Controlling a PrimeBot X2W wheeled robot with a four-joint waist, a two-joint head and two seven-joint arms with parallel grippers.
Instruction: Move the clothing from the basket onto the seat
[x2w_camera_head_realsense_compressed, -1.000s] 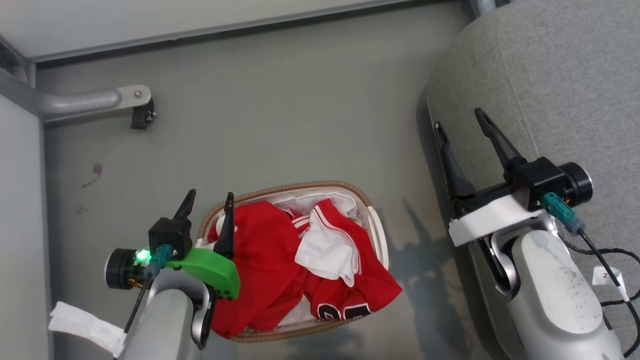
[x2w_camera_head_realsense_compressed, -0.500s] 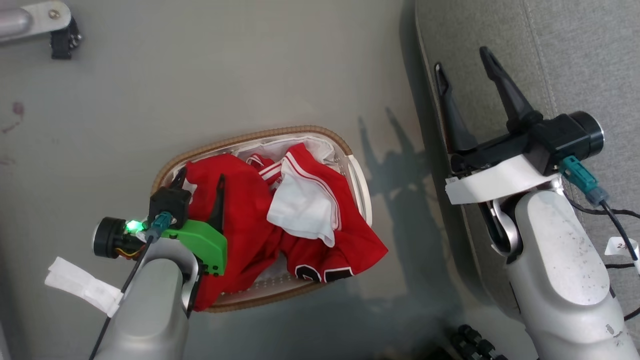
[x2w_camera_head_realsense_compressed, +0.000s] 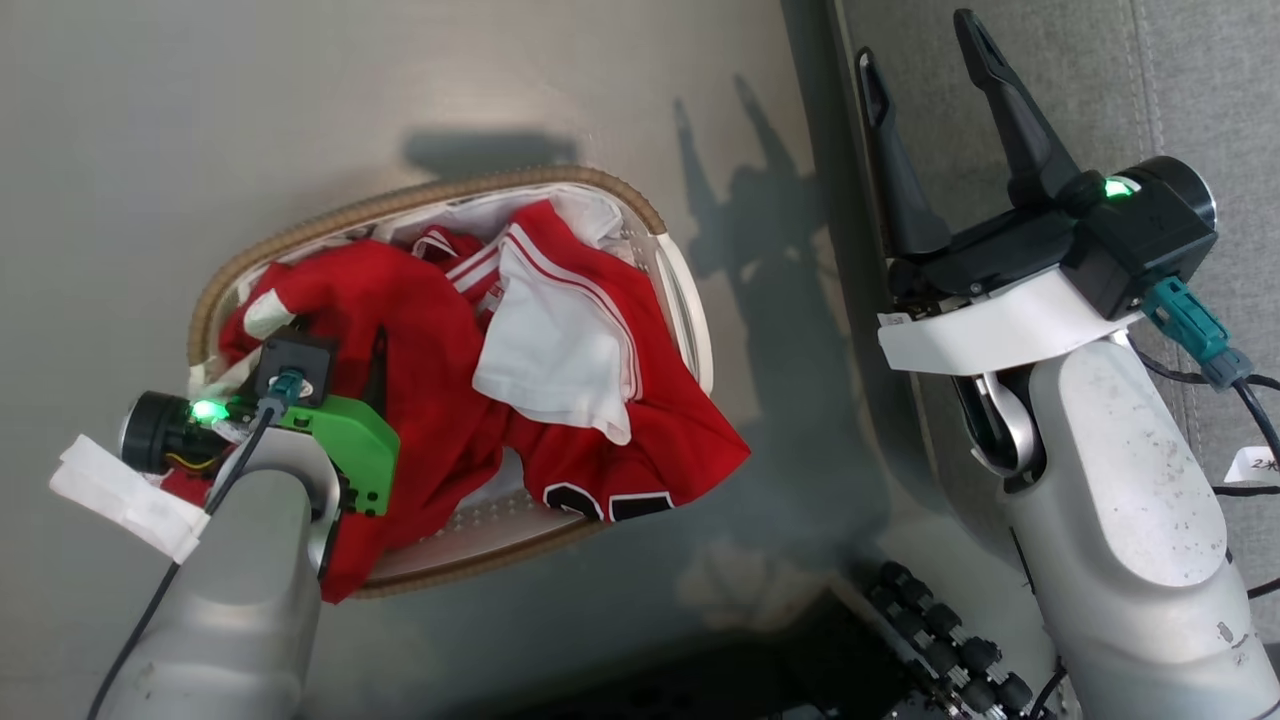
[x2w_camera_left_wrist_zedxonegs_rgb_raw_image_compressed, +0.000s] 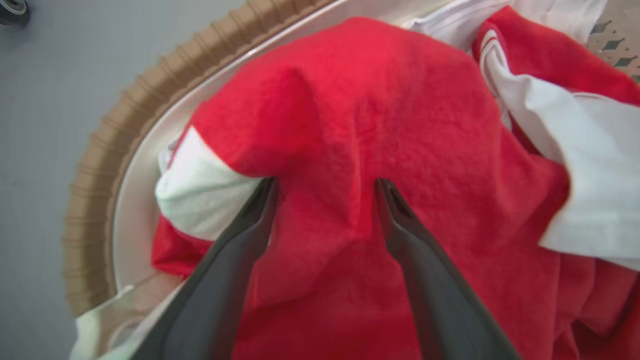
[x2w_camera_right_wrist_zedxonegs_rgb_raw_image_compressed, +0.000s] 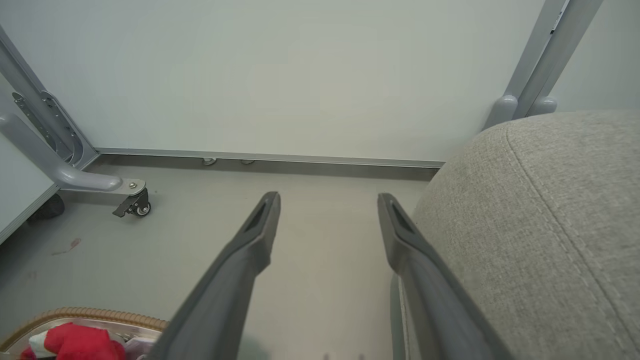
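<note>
Over oval cream plastic basket (x2w_camera_left_wrist_zedxonegs_rgb_raw_image_compressed: 95, 165): left gripper (x2w_camera_left_wrist_zedxonegs_rgb_raw_image_compressed: 325, 186) jaws spread astride bright red fabric clothing (x2w_camera_left_wrist_zedxonegs_rgb_raw_image_compressed: 390, 100) fold. Prob soft, light, floppy; pinch there. Right gripper (x2w_camera_right_wrist_zedxonegs_rgb_raw_image_compressed: 328, 197) jaws spread too.

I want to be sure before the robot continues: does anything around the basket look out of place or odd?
The clothing overflows the basket: its corner with dark numerals hangs over the rim toward the seat, above the floor. Nothing else stands out.
</note>
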